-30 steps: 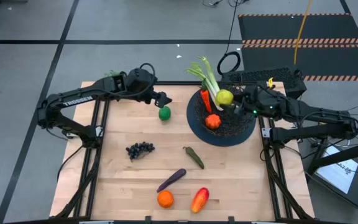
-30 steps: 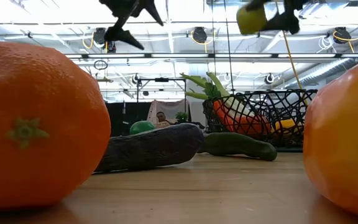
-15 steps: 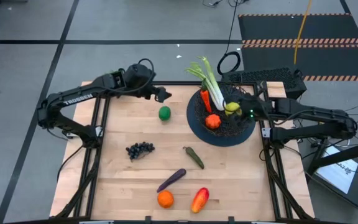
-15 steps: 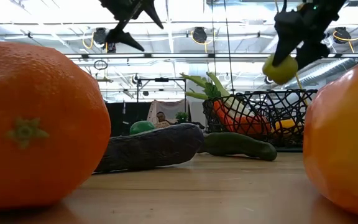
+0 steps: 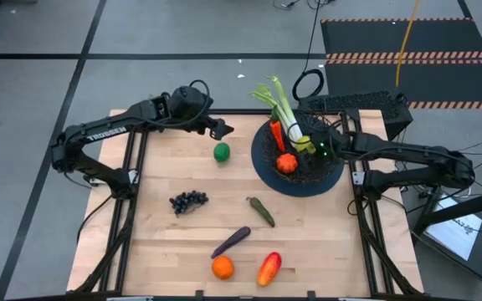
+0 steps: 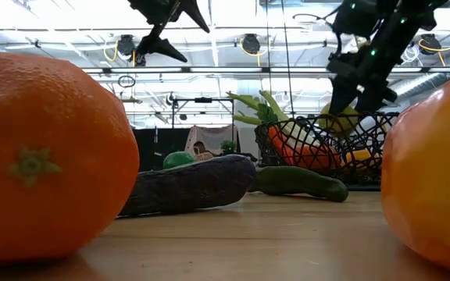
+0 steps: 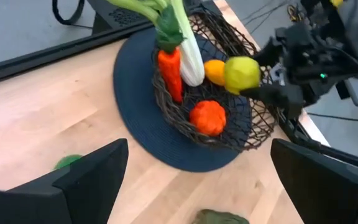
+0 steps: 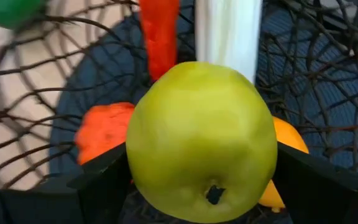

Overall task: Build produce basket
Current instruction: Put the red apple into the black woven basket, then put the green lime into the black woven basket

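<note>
Wooden tabletop (image 5: pixel 166 242), workshop floor around. Yellow-green apple (image 8: pixel 201 140) clamped between fingers of right gripper (image 5: pixel 308 145), low over black wire basket (image 5: pixel 331 171), above leek (image 7: pixel 188 53), carrot (image 7: pixel 169 71), tomato (image 7: pixel 207 117). Half a second ago held higher, near the rim; now lowered inside. Left gripper (image 5: pixel 222 129) spread wide, empty, above lime (image 5: pixel 222 152). Grapes (image 5: pixel 188 201), pickle (image 5: pixel 262 211), eggplant (image 5: pixel 231 241) loose on boards.

Light wooden table (image 5: pixel 166 242) on black metal frame (image 5: pixel 128 180). Around table: grey floor (image 5: pixel 32 92) with dark seam lines. Beyond table's far right corner: black mat (image 5: pixel 442 42) with orange-striped edges, yellow cable (image 5: pixel 406 38) across it. Beyond table in low view: bright ceiling lights (image 6: pixel 248 43), pipes overhead.
</note>
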Available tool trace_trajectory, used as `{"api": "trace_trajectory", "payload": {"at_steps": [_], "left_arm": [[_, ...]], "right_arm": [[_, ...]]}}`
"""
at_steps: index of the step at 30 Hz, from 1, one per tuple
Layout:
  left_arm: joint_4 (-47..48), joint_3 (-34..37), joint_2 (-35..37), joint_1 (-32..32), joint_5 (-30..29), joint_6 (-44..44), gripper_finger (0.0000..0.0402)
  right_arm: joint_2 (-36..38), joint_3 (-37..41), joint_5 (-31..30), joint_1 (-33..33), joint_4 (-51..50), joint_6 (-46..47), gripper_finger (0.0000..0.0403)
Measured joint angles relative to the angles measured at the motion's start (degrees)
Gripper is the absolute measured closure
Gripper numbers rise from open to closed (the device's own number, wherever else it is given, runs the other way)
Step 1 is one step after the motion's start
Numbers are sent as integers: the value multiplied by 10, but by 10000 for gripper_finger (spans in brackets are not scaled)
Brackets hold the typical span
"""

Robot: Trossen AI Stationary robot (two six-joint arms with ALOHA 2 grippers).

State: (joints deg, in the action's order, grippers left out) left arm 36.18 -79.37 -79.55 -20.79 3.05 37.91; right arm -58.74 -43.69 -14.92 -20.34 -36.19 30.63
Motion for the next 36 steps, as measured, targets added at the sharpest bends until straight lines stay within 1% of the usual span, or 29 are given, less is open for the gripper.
{"api": "trace_trajectory", "payload": {"at_steps": [6, 9, 12, 14, 16, 20, 22, 25, 29, 32, 36], "left_arm": [[1, 0, 0, 31, 8, -2, 9], [5, 0, 0, 48, 21, -21, 9], [5, 0, 0, 51, 40, -32, 9], [10, 0, 0, 48, 42, -32, 9], [22, 0, 0, 46, 41, -41, 9], [67, 0, 0, 42, 41, -80, 9], [81, 0, -4, 37, 38, -89, 9], [89, 0, -10, 27, 36, -78, 9], [101, 0, -19, 20, 29, -6, 9], [122, 0, -26, 29, 28, 37, 9], [121, 1, -31, 48, 27, 47, 9]], "right_arm": [[-25, 6, 1, -21, 19, -6, 25], [-20, 6, 1, -21, 20, 16, 18], [-2, 6, 3, -20, 29, 35, 18], [13, 3, 23, -20, 28, 56, 22], [33, -2, 57, -20, 36, 90, 24], [78, -5, 146, -17, 57, 193, 25], [97, -5, 166, -5, 69, 240, 25], [118, -5, 155, 21, 89, 272, 25], [127, -5, 129, 47, 147, 276, 26], [124, -5, 117, 62, 206, 262, 26], [114, -5, 120, 71, 252, 226, 26]]}}
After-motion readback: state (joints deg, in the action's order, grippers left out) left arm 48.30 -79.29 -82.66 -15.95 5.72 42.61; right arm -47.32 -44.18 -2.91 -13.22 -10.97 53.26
